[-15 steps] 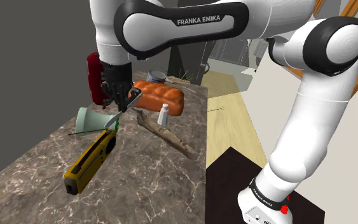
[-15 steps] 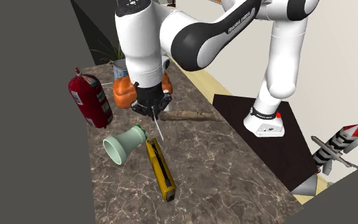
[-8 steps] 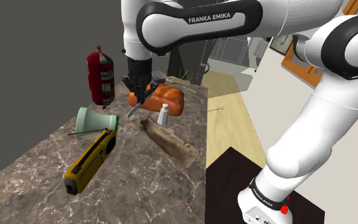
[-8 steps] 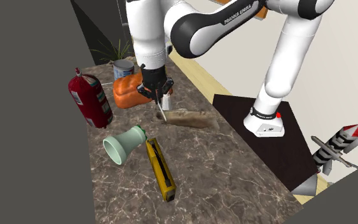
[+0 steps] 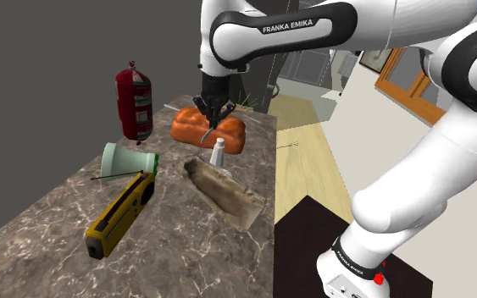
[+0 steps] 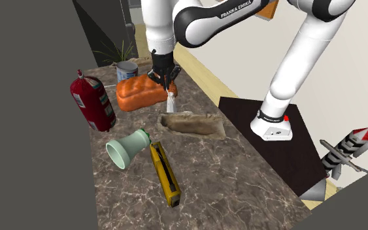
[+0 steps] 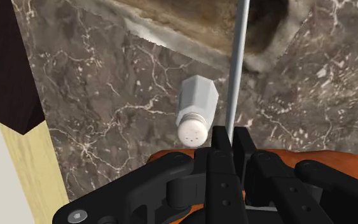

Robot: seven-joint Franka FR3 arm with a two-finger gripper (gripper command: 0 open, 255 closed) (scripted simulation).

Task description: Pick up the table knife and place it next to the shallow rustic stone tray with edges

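As the end effector pinches it, the table knife juts out sideways at a slant.

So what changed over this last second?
The arm carried the knife, clamped in the jaws throughout, from by the green cup toward the shoulder view's right, to hang over the shaker beside the tray. The tray shows broader now, as if it settled flat. Cup, yellow radio and extinguisher stayed put.
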